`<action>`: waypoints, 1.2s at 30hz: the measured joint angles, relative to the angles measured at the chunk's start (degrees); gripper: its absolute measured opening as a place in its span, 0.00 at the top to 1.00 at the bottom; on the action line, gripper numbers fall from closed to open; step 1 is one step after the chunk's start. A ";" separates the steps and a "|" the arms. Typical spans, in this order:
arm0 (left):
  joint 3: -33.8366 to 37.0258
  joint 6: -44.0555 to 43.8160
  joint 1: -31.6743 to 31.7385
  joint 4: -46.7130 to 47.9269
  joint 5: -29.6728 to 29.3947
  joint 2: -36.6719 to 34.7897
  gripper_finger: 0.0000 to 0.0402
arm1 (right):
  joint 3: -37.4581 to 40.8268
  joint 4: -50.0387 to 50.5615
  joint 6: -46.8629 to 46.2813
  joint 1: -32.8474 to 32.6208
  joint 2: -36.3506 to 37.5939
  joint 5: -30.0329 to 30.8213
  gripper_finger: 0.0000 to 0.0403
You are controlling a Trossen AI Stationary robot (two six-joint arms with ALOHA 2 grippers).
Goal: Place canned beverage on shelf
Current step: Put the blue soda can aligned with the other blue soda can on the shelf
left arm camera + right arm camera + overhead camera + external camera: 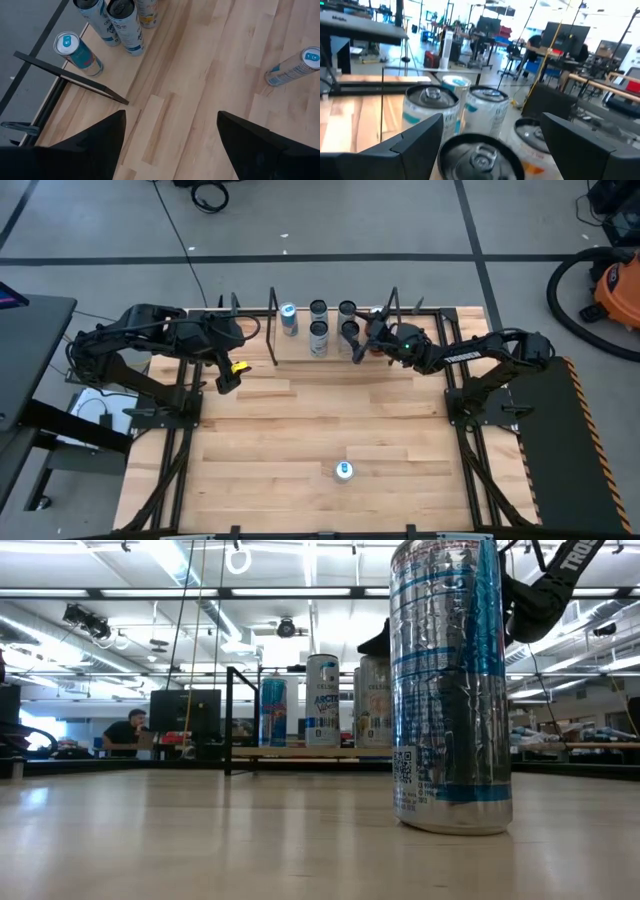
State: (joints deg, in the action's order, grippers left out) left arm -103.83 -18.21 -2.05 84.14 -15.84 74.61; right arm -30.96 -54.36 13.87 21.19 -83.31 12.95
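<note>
Right gripper (pixel 362 340) at shelf (pixel 300 352), fingers spread, straddling can (pixel 479 156) just set among shelved cans. Remaining silver-blue can (pixel 344 471) upright mid-table near front edge, well apart. Left gripper (pixel 228 376) released, about as near.

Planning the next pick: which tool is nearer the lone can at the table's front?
Roughly equal. The lone can stands far from both: right tool over the shelf, left tool beside it.
</note>
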 joint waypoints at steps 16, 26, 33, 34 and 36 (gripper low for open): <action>2.99 2.23 -0.06 -0.32 0.00 0.00 0.22 | 0.00 4.22 1.37 -4.88 14.36 -5.12 0.15; 13.07 2.46 -0.06 -10.01 0.11 0.00 0.22 | 0.00 21.60 -1.48 -12.79 27.36 -8.93 0.15; 18.93 2.50 -0.05 -19.35 2.07 0.00 0.22 | 0.01 29.56 -10.02 -18.16 30.62 -26.51 0.15; 19.89 2.54 -0.05 -21.01 2.91 0.00 0.22 | 0.02 30.08 -10.63 -19.00 30.19 -28.45 0.15; 21.82 2.51 -0.14 -24.86 4.42 -0.01 0.22 | 0.02 31.78 -10.95 -20.83 28.95 -31.09 0.15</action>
State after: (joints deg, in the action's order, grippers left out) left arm -82.02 -15.70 -2.19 59.28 -11.42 74.60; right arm -30.94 -22.58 2.92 0.36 -54.36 -18.15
